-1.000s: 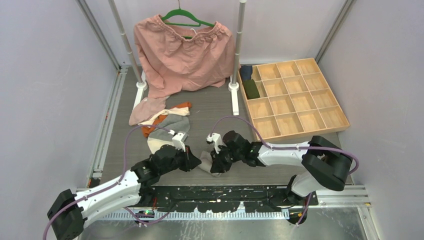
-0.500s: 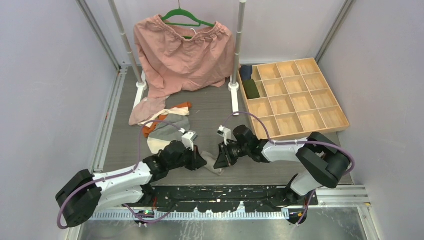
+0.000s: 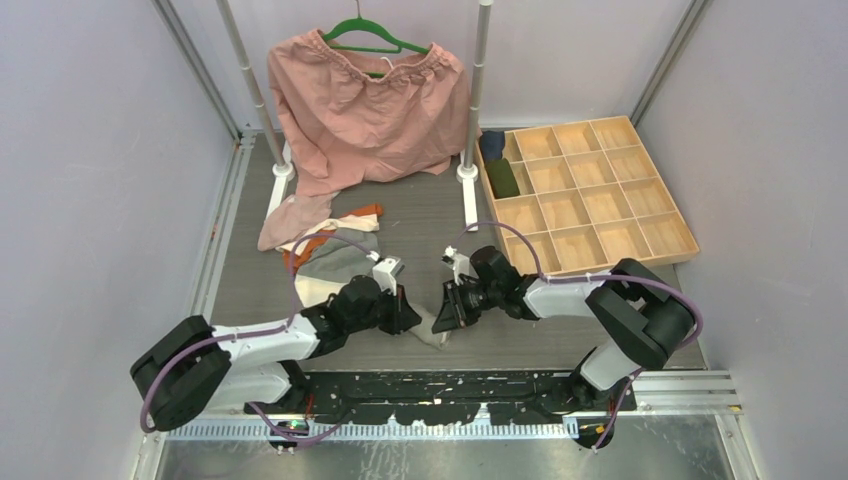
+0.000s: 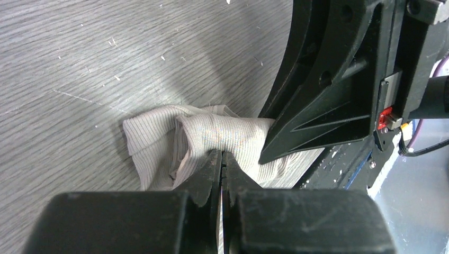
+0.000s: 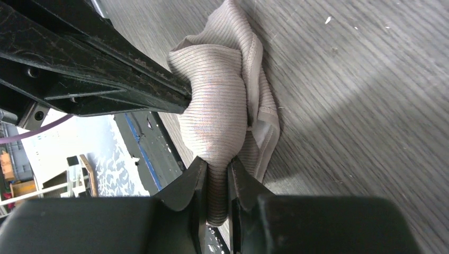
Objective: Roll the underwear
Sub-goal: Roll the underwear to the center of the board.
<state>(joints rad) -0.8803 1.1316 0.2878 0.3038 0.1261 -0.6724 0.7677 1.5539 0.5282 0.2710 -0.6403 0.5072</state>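
Two grippers, we see, meet over the grey underwear (image 5: 219, 106) at the near edge of the worktop (image 3: 430, 215), right gripper (image 5: 217, 161) pinching its bunched cloth, left gripper (image 4: 221, 154) pressed together, tips touching it.

"What's the underwear (image 5: 222, 121) made of?"
"Fine-ribbed knit cloth, soft and matt."
"And the table (image 4: 106, 63)?"
"A grey wood-grain surface, matt, flecked with small pale scratches."
"The right gripper (image 5: 217, 169)?"
"Hard black plastic with a dull sheen, scuffed. The tray (image 3: 622, 240) at upper right of the overhead view is pale, smooth wood."
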